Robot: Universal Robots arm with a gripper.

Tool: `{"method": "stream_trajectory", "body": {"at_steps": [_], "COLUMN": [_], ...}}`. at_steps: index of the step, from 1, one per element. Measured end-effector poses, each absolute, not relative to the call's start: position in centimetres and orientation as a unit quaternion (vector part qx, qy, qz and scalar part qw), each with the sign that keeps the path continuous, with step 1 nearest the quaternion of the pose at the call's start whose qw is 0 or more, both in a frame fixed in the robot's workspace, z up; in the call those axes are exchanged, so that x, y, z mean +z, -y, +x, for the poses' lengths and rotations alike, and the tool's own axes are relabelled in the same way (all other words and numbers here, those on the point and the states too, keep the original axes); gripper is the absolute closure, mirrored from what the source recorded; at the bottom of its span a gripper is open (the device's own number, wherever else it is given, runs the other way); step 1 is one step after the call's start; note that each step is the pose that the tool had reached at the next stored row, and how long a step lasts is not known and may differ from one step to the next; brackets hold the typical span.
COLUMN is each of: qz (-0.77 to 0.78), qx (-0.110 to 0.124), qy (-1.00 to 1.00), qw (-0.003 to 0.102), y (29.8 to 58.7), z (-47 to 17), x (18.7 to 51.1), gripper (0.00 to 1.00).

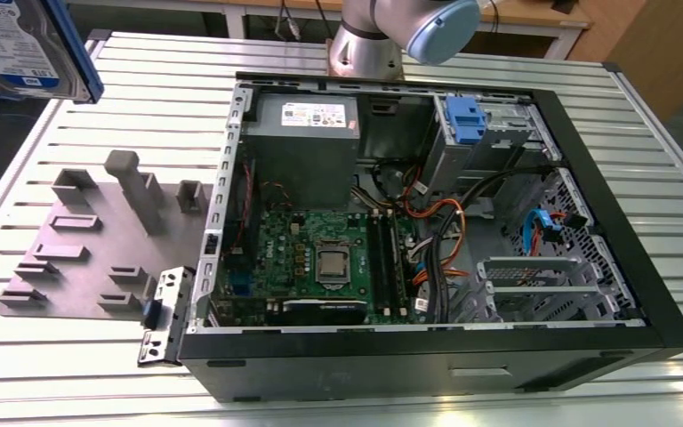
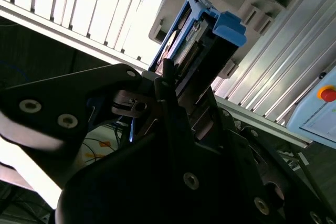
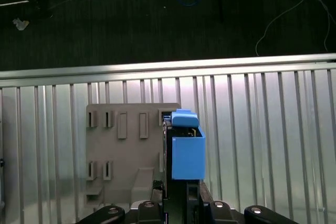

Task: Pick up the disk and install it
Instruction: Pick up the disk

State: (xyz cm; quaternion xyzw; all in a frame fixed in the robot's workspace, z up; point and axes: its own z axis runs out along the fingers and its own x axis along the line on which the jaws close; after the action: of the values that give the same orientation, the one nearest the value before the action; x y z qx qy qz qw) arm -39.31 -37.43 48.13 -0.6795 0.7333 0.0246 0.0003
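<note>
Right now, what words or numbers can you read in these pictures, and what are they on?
Nothing reads clearly enough to quote.
White-and-blue label on the disk: print too small to read.
White sticker on the power-supply box: print too blurred to read.
Markings on the circuit board: too small to read.

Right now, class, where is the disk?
The disk hangs in the air at the exterior view's upper left, away from the open computer case. In both wrist views the gripper holds it above the grey fixture plate.
</note>
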Motion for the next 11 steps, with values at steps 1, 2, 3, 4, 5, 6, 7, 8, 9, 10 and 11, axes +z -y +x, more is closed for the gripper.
{"method": "stream_trajectory", "body": {"at_steps": [1,2,3,4,5,6,7,8,9,10,11], "qz": [-0.679,-0.679,-0.679,-0.679,-0.679,-0.68,-0.68,-0.679,-0.679,-0.679,-0.679], "qx": [0.025,0.025,0.025,0.025,0.025,0.025,0.025,0.025,0.025,0.025,0.025], "qy": [-0.733,-0.733,-0.733,-0.733,-0.733,-0.733,-0.733,-0.733,-0.733,-0.733,-0.733], "qw": [0.0,0.0,0.0,0.0,0.0,0.0,0.0,0.0,0.0,0.0,0.0], "y": [37.43,37.43,37.43,37.43,37.43,37.43,37.43,37.43,37.43,37.43,37.43], "z": [-39.28,-39.23,-39.21,-39.19,-39.15,-39.06,-38.96,-38.88,-38.8,-38.72,-38.69], "x": [48.14,48.14,48.14,48.13,48.14,48.14,48.14,48.13,48.14,48.14,48.13], "gripper": [0.65,0.65,0.65,0.65,0.65,0.65,0.65,0.65,0.65,0.65,0.65]}}
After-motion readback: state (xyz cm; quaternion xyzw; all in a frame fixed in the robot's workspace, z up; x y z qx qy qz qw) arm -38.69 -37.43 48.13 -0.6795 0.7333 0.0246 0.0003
